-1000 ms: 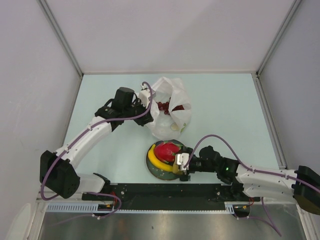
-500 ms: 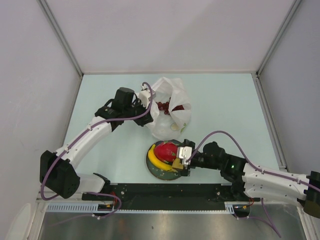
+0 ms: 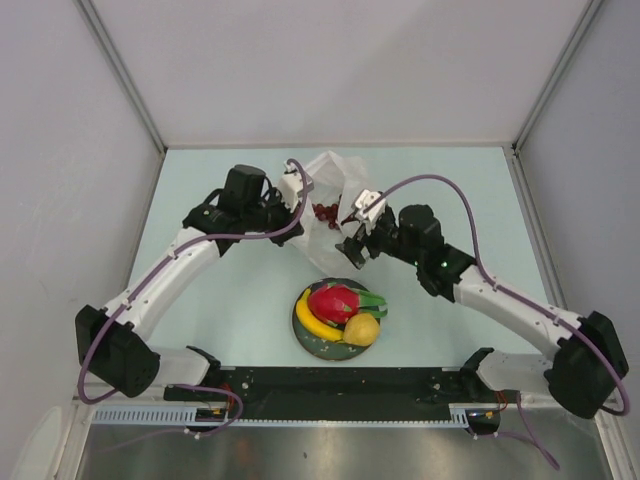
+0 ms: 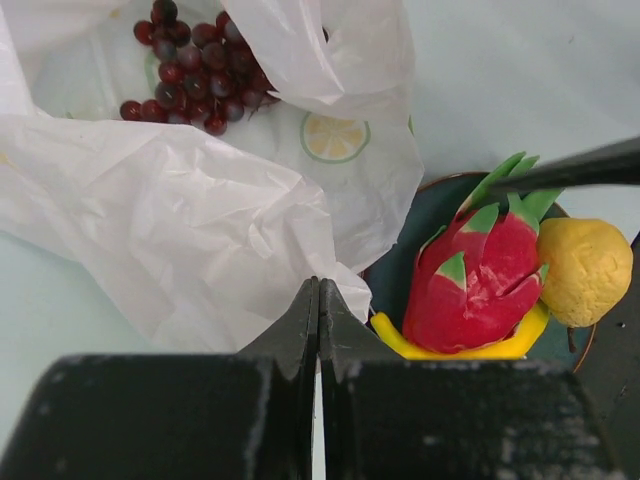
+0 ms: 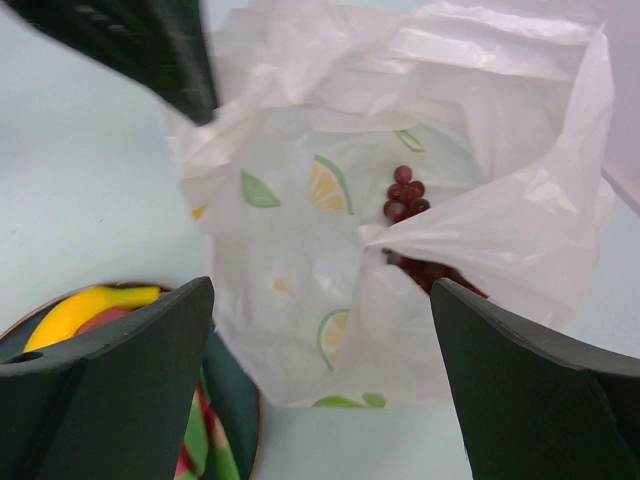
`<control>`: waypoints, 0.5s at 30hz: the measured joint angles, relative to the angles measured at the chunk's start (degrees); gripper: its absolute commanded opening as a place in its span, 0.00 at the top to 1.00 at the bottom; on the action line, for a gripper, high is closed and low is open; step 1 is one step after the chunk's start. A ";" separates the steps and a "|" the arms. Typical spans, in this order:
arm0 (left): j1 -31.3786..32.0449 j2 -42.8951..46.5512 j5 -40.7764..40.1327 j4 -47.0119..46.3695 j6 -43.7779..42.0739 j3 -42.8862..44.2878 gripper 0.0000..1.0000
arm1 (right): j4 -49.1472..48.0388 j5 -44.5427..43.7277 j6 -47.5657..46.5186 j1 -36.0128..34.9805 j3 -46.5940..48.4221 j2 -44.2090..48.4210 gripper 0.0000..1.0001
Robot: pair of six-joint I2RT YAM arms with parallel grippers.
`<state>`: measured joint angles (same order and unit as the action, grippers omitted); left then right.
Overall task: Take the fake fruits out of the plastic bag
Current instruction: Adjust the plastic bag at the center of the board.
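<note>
The plastic bag (image 3: 325,235) lies crumpled behind the plate, its mouth held up. My left gripper (image 3: 303,198) is shut on the bag's left edge; the left wrist view shows its fingertips (image 4: 318,292) pinching the white film (image 4: 180,220). The dark red grape bunch (image 3: 325,212) lies inside the bag (image 5: 300,260), and the right wrist view also shows these grapes (image 5: 405,195). My right gripper (image 3: 352,243) hovers open over the bag's near right side, nothing between its fingers (image 5: 110,340). The dragon fruit (image 3: 335,300), banana (image 3: 312,322) and lemon (image 3: 362,330) rest on the plate.
The round dark plate (image 3: 322,343) sits near the front edge, just in front of the bag. Grey walls with metal posts close off the back and both sides. The black rail with the arm bases (image 3: 330,385) runs along the near edge.
My right gripper has left the lemon on the plate, and has swung up and back to the bag's right side. My left gripper stays shut on the bag, shifted slightly.
</note>
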<state>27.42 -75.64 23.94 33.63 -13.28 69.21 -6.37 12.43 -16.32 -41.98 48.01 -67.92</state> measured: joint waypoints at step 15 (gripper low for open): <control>-0.24 -0.13 0.90 1.73 -1.51 7.72 1.00 | -2.43 1.03 12.57 7.08 22.23 -27.98 0.61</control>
<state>27.18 -75.77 24.84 35.35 -14.79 76.93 -8.80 13.45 -3.75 -34.89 70.24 -95.90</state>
